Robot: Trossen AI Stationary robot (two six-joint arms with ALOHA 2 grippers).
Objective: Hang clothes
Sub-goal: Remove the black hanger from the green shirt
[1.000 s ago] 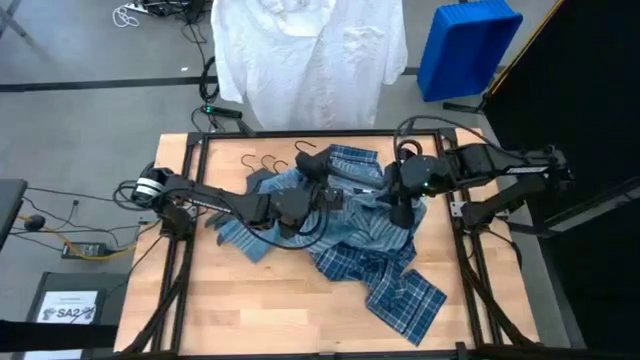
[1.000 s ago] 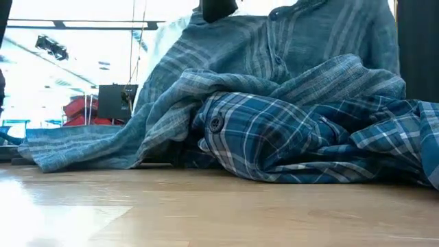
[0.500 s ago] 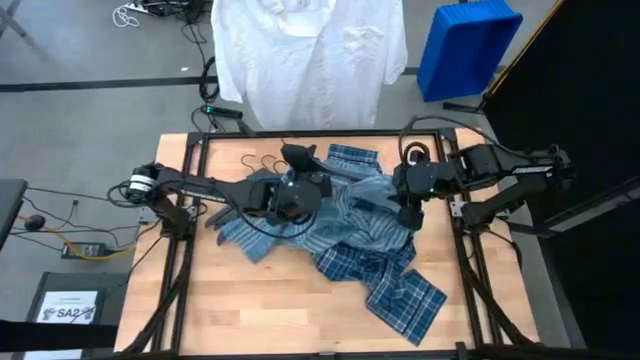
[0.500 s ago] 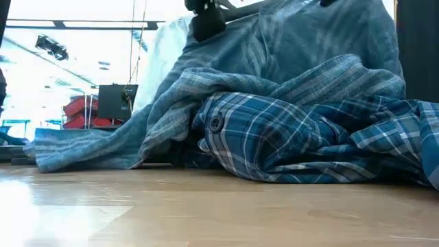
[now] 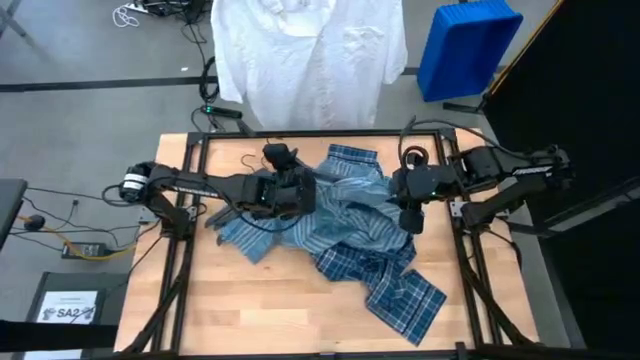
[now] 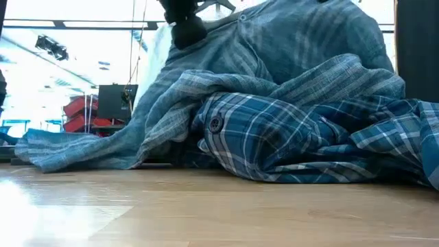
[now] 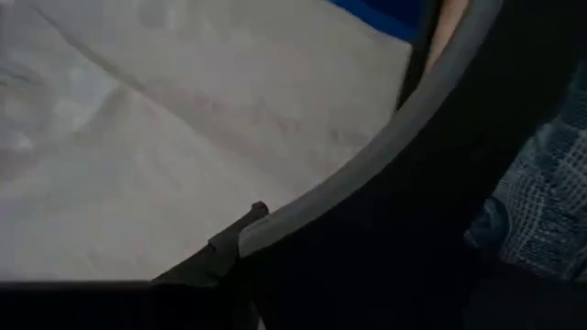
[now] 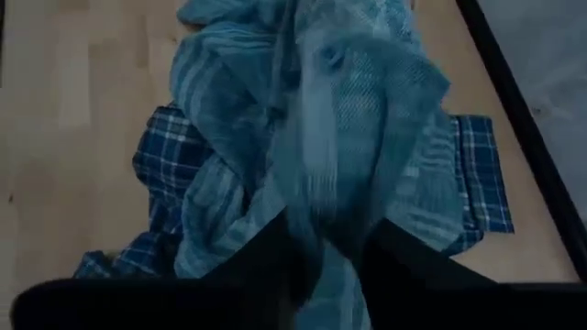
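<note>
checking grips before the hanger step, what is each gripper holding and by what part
Right gripper pinches a raised fold of the striped shirt. Left gripper: holds a dark hanger.

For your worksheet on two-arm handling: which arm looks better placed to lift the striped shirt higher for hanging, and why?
Probably the right arm. Its tool is shut on a fold of the striped shirt, raised above the plaid shirt. The left tool holds a hanger at the table's far edge.

We see the white shirt hanging spread beyond the table's far edge, the striped blue-grey shirt lifted mid-table, draped over the crumpled plaid shirt.
</note>
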